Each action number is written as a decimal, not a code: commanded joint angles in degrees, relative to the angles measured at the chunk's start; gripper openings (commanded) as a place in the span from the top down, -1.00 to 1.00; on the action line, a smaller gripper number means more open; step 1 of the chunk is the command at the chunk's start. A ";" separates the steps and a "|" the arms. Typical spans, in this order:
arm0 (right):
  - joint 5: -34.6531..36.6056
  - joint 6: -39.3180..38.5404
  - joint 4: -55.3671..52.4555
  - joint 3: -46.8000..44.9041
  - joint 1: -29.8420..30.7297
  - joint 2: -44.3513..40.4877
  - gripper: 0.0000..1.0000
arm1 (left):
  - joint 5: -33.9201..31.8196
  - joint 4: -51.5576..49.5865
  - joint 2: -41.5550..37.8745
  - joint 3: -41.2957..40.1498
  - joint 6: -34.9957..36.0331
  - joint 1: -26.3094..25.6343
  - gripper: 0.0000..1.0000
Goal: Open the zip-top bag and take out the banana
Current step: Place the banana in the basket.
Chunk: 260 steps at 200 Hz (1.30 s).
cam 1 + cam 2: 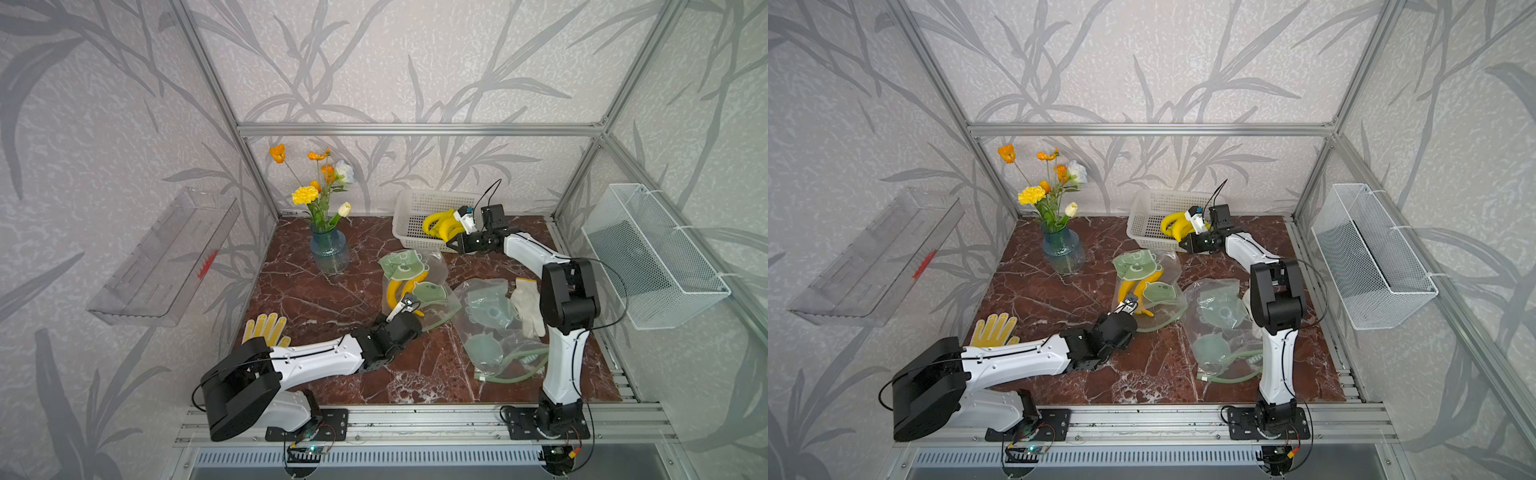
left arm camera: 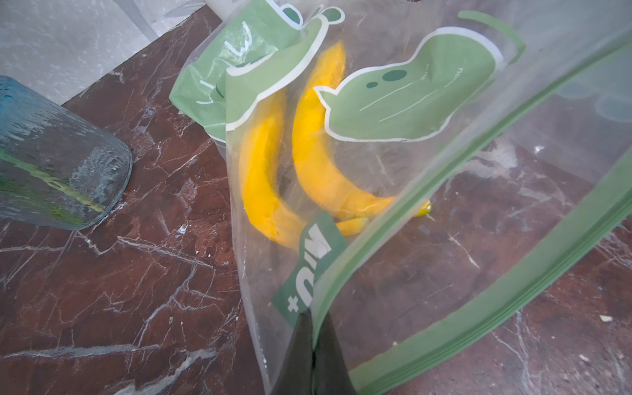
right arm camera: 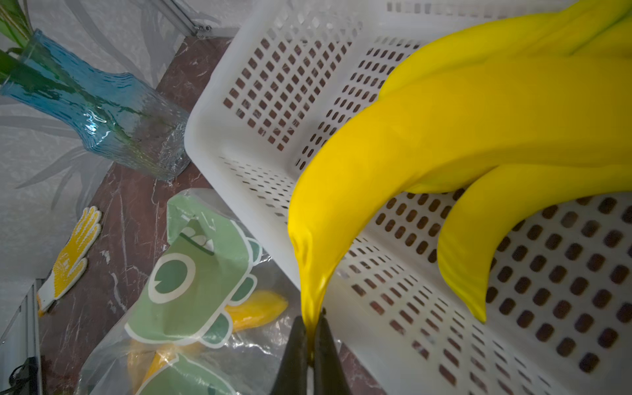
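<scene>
A clear zip-top bag point(image 1: 432, 303) with green frog prints lies mid-table, and yellow bananas point(image 1: 392, 291) still show inside it. My left gripper point(image 1: 405, 306) is shut on the bag's edge by the green zip strip point(image 2: 478, 325); the mouth gapes open in the left wrist view, bananas point(image 2: 314, 154) behind it. My right gripper point(image 1: 451, 245) is shut on the end of a yellow banana, which hangs over the white basket point(image 1: 409, 216). The right wrist view shows the fingertips point(image 3: 299, 328) pinching the end of that banana point(image 3: 444, 130).
A blue vase point(image 1: 328, 249) with flowers stands at the back left. A yellow glove point(image 1: 266, 328) lies front left, a white glove point(image 1: 525, 305) and more frog-print bags point(image 1: 490, 328) at the right. A wire basket point(image 1: 652, 257) and clear shelf point(image 1: 166, 257) hang on the side walls.
</scene>
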 commanded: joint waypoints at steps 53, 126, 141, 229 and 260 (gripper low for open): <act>3.87 1.21 -3.86 4.40 -0.98 1.29 0.47 | 1.02 1.72 -0.80 -1.38 -0.54 0.32 0.98; 0.10 5.13 6.76 -15.21 0.42 -19.72 0.03 | 0.22 0.79 -1.14 -0.78 -0.45 0.67 0.98; 0.79 4.46 9.13 -21.31 2.02 -27.37 -0.02 | 0.69 0.87 -1.18 -0.63 -0.20 0.85 0.98; 14.82 1.15 19.70 -62.96 22.18 -65.51 -0.05 | 3.28 1.66 -2.44 -1.46 -1.06 0.94 0.99; 19.93 2.04 25.48 -70.75 31.78 -70.31 -0.05 | 4.15 1.18 -2.06 -0.95 -0.97 0.94 0.99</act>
